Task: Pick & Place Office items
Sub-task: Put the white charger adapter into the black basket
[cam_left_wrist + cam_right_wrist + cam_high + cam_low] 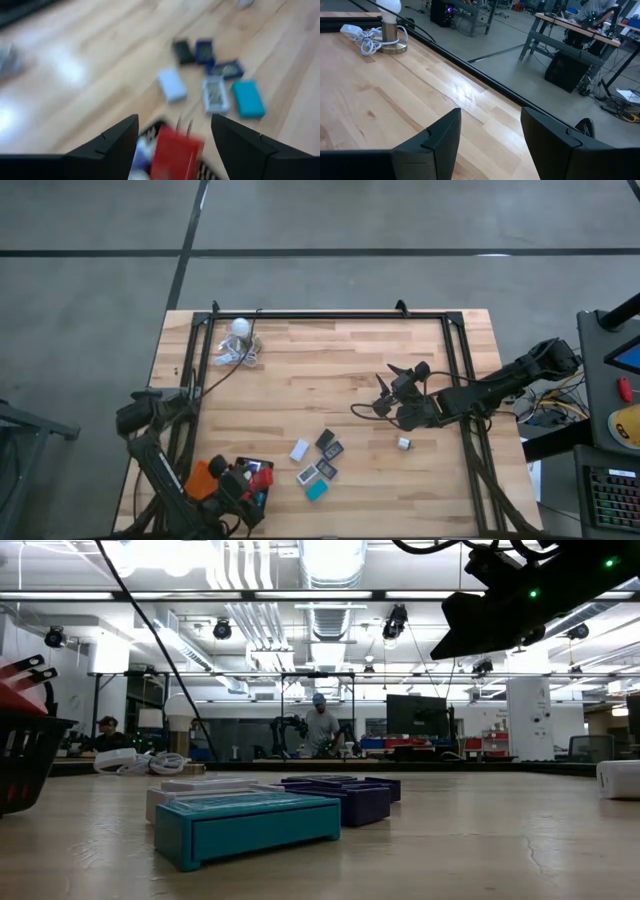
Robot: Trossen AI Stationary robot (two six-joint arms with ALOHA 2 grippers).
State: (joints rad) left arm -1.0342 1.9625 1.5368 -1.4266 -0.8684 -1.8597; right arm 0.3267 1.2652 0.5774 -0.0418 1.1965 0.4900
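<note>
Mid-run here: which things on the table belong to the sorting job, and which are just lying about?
Job:
red piece below the left gripper
teal piece
white piece
dark pieces
small white piece near the right gripper

Lying about:
white bulb
coiled cord

A cluster of small office items lies flat on the wooden table: a teal block (316, 490), a white one (299, 450), and several dark pieces (328, 444). A red piece (262, 478) sits apart among others; a lone white piece (404, 444) lies farther off.
</note>
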